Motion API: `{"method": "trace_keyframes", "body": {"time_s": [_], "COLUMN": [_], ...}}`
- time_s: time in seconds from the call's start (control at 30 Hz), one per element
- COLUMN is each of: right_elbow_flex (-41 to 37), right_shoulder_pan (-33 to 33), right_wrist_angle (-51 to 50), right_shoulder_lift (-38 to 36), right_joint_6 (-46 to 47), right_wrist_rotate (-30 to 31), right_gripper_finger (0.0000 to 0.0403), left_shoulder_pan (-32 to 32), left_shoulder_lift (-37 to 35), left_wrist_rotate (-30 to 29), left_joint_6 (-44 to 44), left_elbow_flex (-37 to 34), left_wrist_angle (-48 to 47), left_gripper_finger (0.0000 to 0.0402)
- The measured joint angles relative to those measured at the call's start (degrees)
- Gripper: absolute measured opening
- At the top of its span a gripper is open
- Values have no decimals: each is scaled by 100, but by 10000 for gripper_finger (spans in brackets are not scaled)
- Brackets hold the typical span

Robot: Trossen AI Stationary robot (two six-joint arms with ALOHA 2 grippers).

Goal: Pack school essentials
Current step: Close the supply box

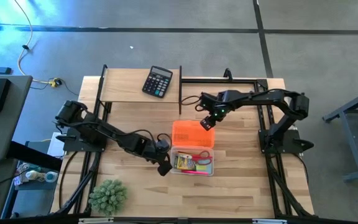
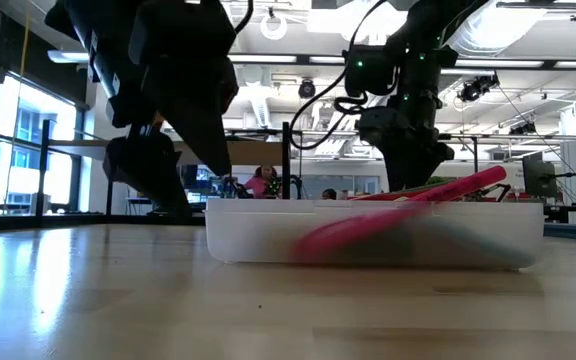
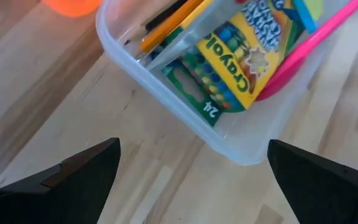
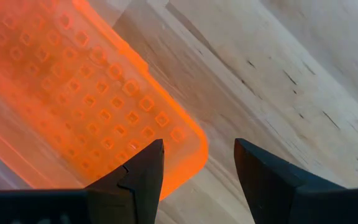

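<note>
The clear box (image 1: 192, 162) already holds the crayon pack (image 3: 238, 59), so the orange lid (image 1: 192, 133) lies just behind it. Right hand (image 4: 197, 165), half-open and empty, straddles the lid's corner; left hand (image 3: 191, 171), wide open, waits beside the box.

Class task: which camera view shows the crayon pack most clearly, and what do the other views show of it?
The left wrist view: the crayon pack lies close up in the clear box, its printing legible. The high view shows only a small yellow patch. The low view doesn't show it; the right wrist view misses it.
</note>
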Motion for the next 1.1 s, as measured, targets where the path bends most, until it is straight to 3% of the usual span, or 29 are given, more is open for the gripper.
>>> {"method": "trace_keyframes", "body": {"time_s": [0.4,0.6,1.1], "right_elbow_flex": [-409,-417,-415], "right_shoulder_pan": [108,225,341], "right_wrist_angle": [427,575,591], "right_shoulder_lift": [52,52,314], "right_joint_6": [191,239,462], "right_wrist_rotate": [3,283,451], "right_gripper_finger": [185,183,104], "left_shoulder_pan": [-97,-97,-86], "left_shoulder_lift": [164,164,164], "left_wrist_rotate": [142,138,84], "left_joint_6": [-251,-257,-246], "left_elbow_flex": [2,2,2], "left_wrist_angle": [174,171,160], "left_gripper_finger": [395,395,395]}}
